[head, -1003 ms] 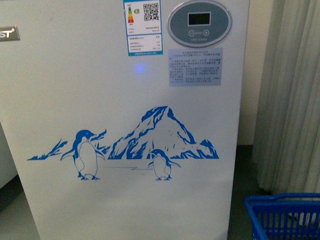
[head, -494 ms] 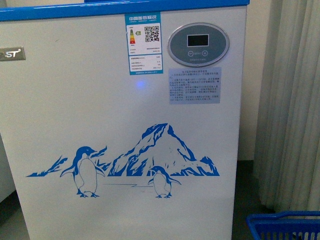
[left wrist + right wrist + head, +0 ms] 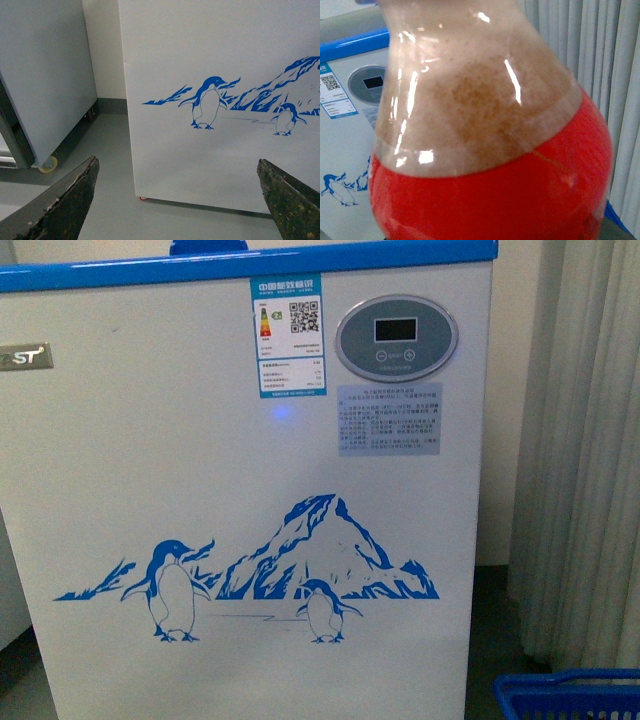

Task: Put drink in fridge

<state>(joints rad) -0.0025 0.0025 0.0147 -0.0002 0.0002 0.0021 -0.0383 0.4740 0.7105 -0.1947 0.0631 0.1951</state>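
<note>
White fridge (image 3: 250, 490) front fills my front view, with its blue rim (image 3: 120, 275) high up, so I judge the opening lies above and calls for a lift. The drink (image 3: 490, 125) crowds my right wrist camera, clear of the floor, so I judge my right gripper, itself hidden, is clamped on it. My left gripper (image 3: 176, 161) hangs low before the fridge, jaws spread wide and empty.
</note>
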